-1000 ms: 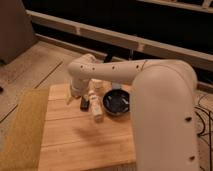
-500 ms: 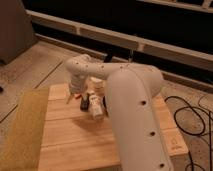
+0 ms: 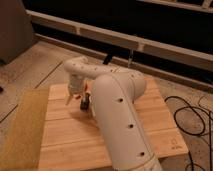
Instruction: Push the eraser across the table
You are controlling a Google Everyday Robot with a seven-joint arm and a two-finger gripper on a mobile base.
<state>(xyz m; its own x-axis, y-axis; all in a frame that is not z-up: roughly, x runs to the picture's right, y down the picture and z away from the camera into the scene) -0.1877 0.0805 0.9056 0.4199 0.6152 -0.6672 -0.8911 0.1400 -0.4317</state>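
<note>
change: my white arm [image 3: 120, 115] swung over table centre, now hides dark bowl and cream block seen a second ago. my gripper [image 3: 85, 103] low on light wooden plank table [image 3: 65, 145], far-left area, tip lower than earlier spot. small black block eraser: can't separate from dark tip, judge it right at tip. reads as gripper being lowered, most of table ahead. can't tell gripper opening or hold. writing: only small dark mark [image 3: 175, 145], near-right corner, unreadable.
</note>
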